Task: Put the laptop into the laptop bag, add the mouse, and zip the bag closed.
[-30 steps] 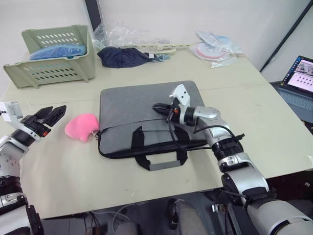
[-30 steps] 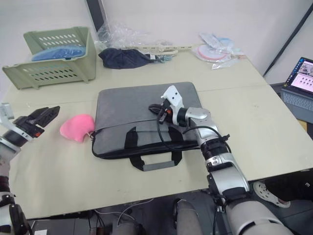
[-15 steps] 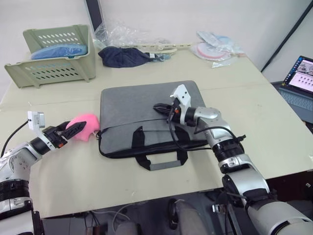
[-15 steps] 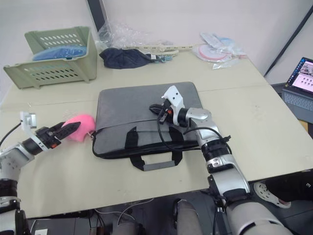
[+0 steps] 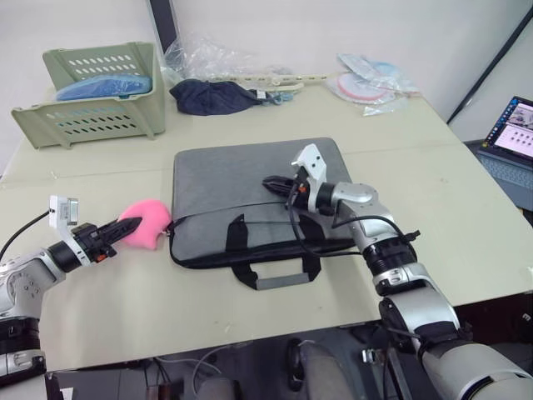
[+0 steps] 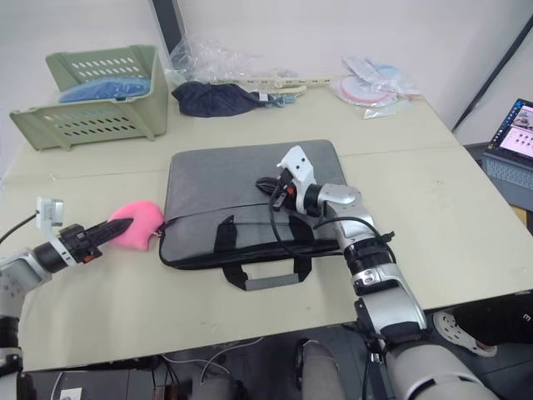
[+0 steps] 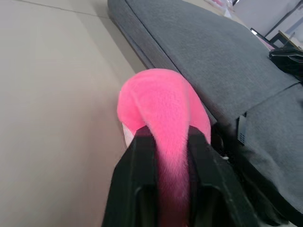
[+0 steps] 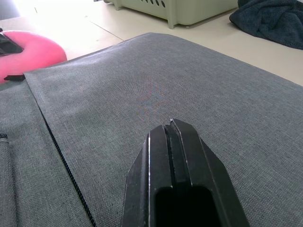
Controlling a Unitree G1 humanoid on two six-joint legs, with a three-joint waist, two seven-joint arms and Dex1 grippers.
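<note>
The grey laptop bag lies flat in the middle of the table, black handles toward me. Its pink pompom rests on the table at the bag's left end. My left gripper reaches in from the left and is shut on the pompom; in the left wrist view both black fingers pinch the pink fluff. My right gripper is shut, its tip resting on the bag's top face. The laptop and the mouse are out of view.
A green slotted basket stands at the back left. A dark blue cloth bundle and clear plastic bags lie along the back. An open dark laptop sits off the table's right side.
My left arm has swung in from the far left to the pompom and its fingers have closed on it. The right arm and the bag have stayed put.
</note>
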